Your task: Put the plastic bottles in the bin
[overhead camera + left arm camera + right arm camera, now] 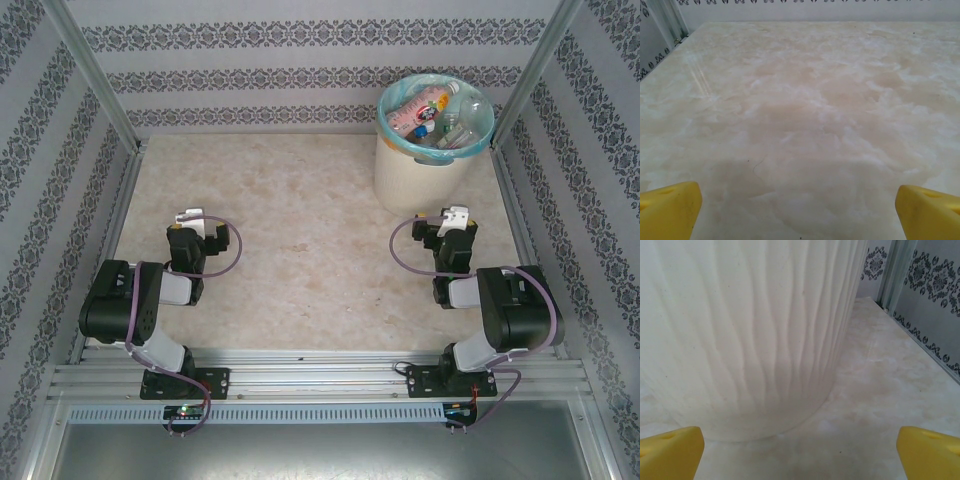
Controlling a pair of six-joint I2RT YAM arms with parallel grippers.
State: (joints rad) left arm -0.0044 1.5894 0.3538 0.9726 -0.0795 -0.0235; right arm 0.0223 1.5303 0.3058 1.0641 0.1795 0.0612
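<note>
In the top external view, the bin [415, 175] is seen at the far right corner of the table [300, 260], lined with a turquoise bag [480, 130], and the plastic bottles [430, 115] are heaped inside it, below its rim. The right gripper [455, 215] is placed just in front of the bin's near side, close to its wall but apart from it. The left gripper [190, 216] is found well to the left of the bin, over bare tabletop. From this height the spread of either pair of jaws cannot be made out. In the left wrist view, the left gripper [800, 207] is shown with its yellow fingers [670, 210] at the two bottom corners, so the jaws are spread wide. Only marbled tabletop [805, 115] is seen between them, and nothing is held or touched. In the right wrist view, the right gripper [800, 450] is likewise shown with its yellow fingers [927, 452] set far apart at the bottom corners, the jaws standing wide and empty. The ribbed cream wall of the bin [750, 330] is faced from near its base. It is not touched by either finger.
</note>
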